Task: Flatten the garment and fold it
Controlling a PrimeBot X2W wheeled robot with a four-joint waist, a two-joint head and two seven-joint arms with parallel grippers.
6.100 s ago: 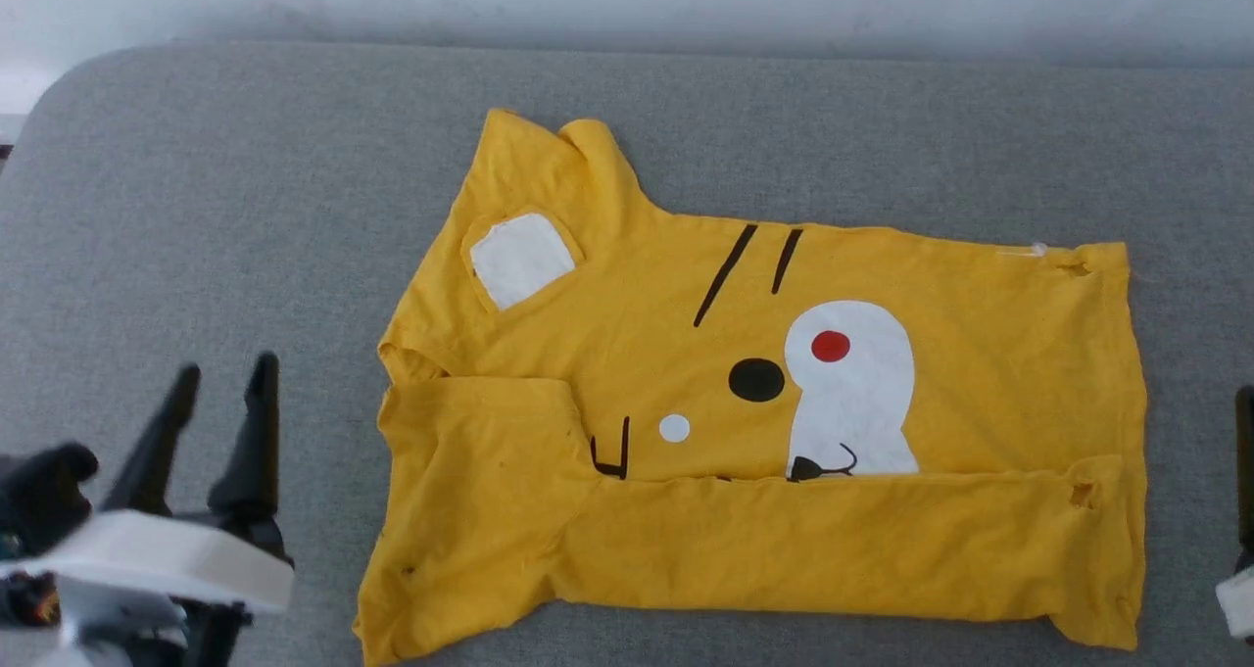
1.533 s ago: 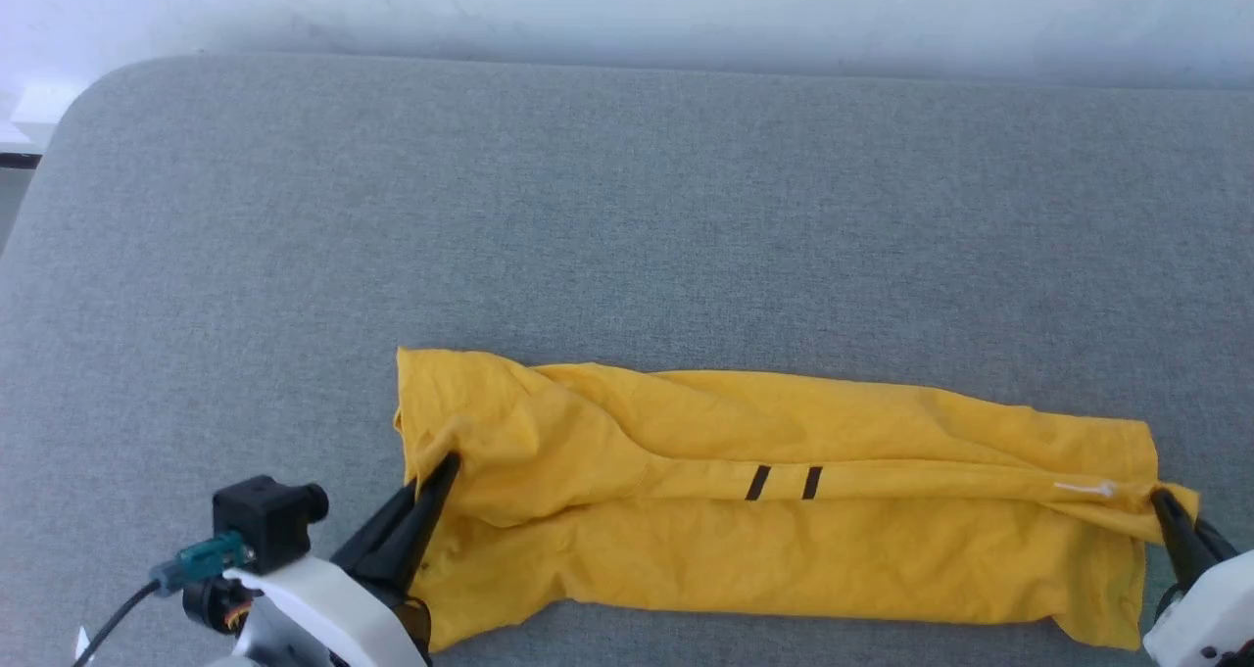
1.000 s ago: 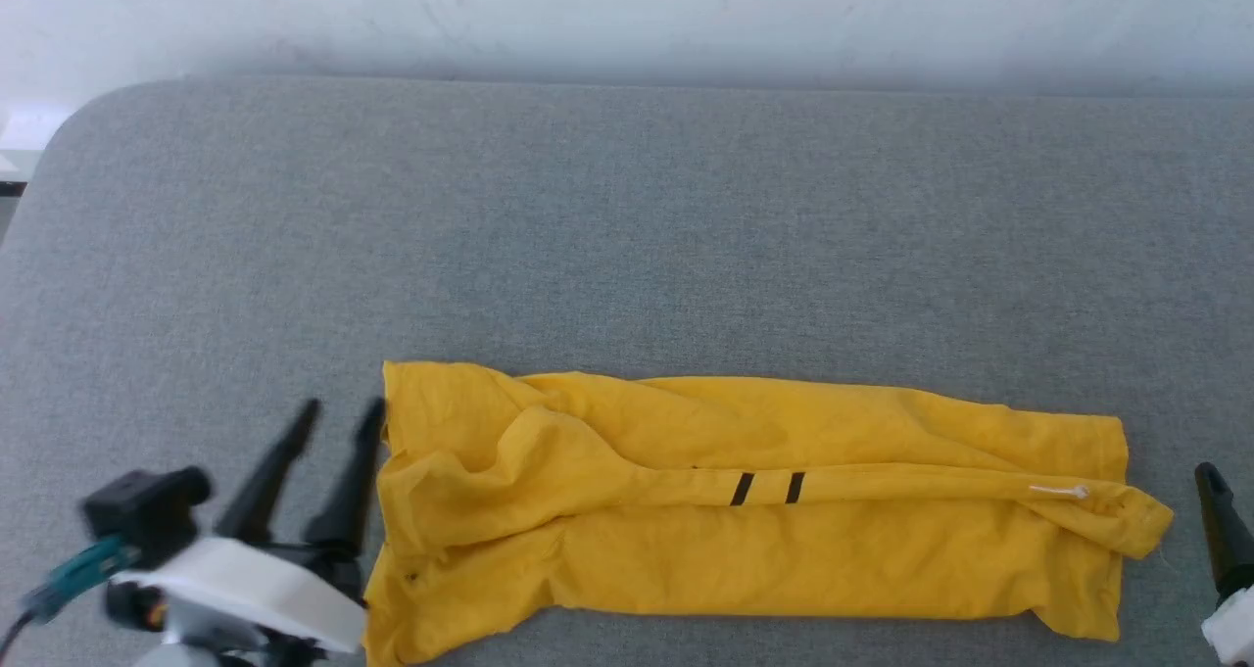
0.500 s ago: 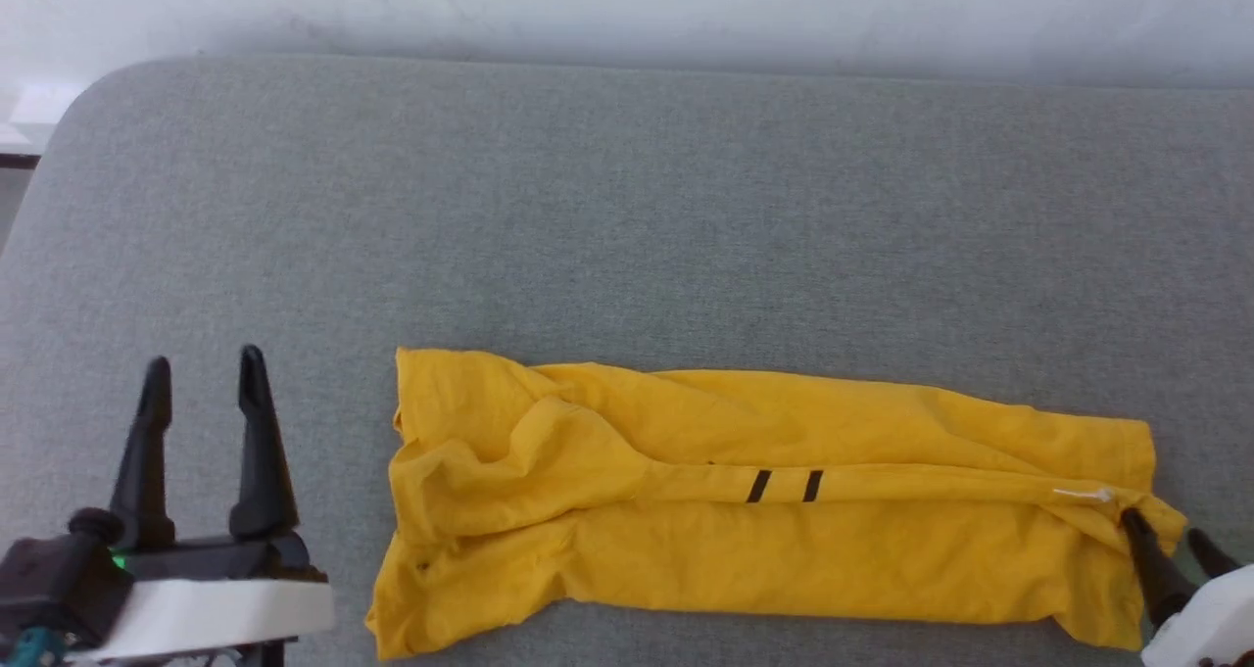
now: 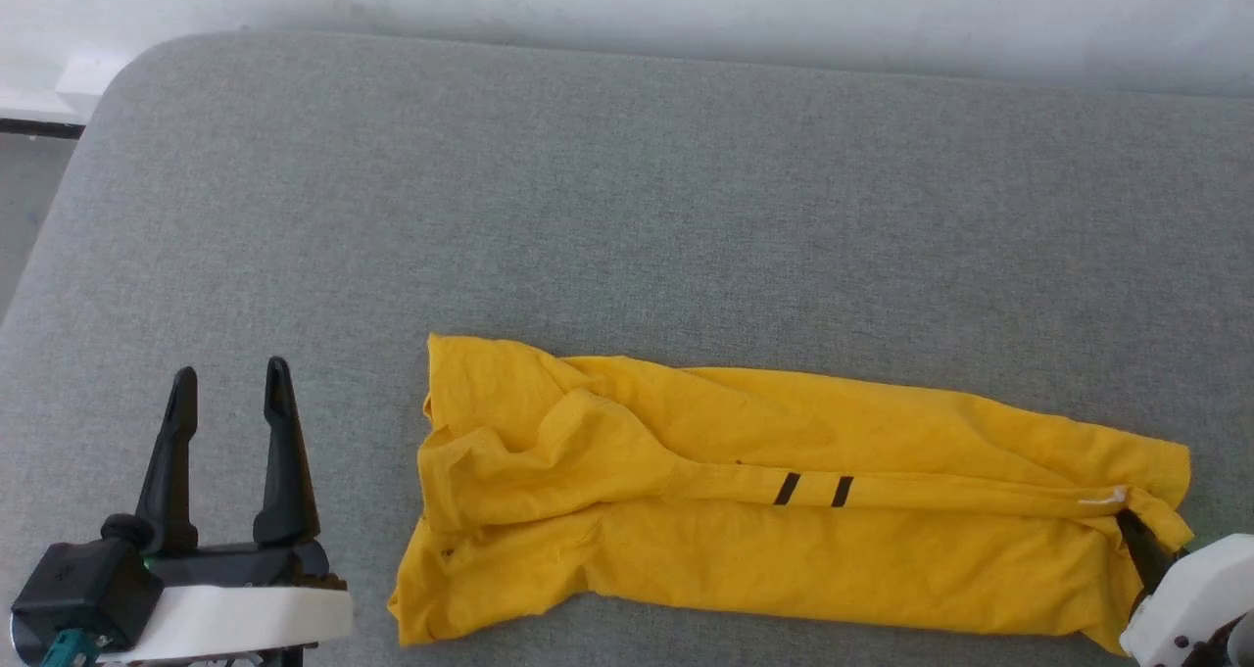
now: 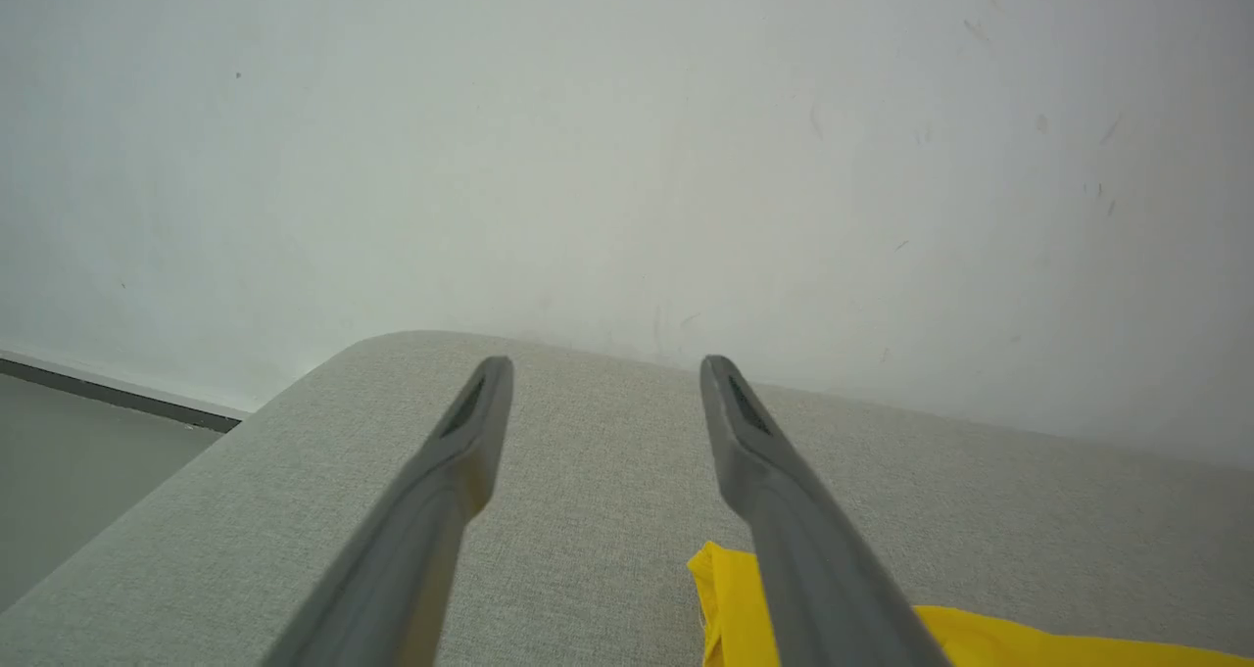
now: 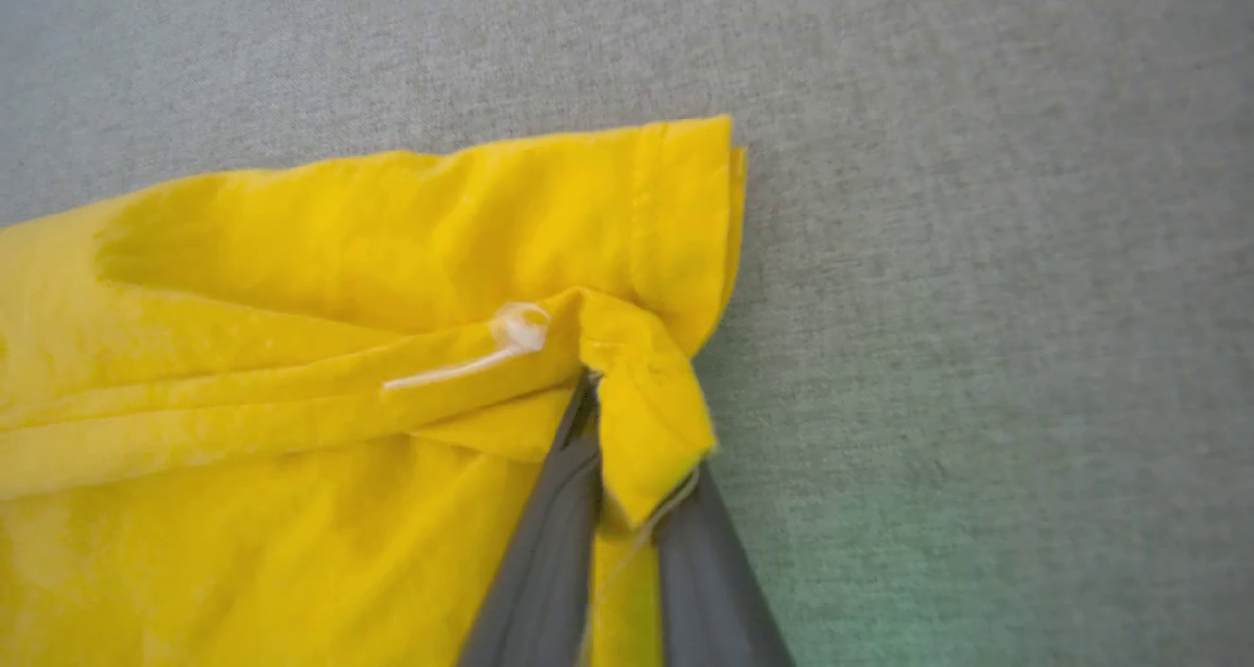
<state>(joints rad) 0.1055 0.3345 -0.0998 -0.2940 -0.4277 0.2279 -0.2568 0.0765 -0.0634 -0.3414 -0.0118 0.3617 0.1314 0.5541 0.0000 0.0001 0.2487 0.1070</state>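
Note:
The yellow garment (image 5: 745,540) lies folded into a long, wrinkled band across the near part of the grey surface. Of its print, two short black stripes (image 5: 813,490) show at the fold. A white tag (image 5: 1103,498) sits near the right end. My right gripper (image 5: 1141,549) is shut on the garment's right-end corner. In the right wrist view the yellow cloth (image 7: 343,256) is pinched between the two fingers of my right gripper (image 7: 637,442). My left gripper (image 5: 230,378) stands open and apart from the garment's left end. In the left wrist view my left gripper (image 6: 604,368) holds nothing, with the garment (image 6: 730,598) at its lower right.
The grey cushioned surface (image 5: 627,207) stretches wide behind the garment, with a rounded corner at the far left. A white wall (image 5: 627,1) rises behind it. Floor (image 5: 29,177) shows past the left edge.
Since six seconds ago the far half has been folded over the print. In the last half second my right gripper has shut on the right-end corner; the camera has shifted slightly.

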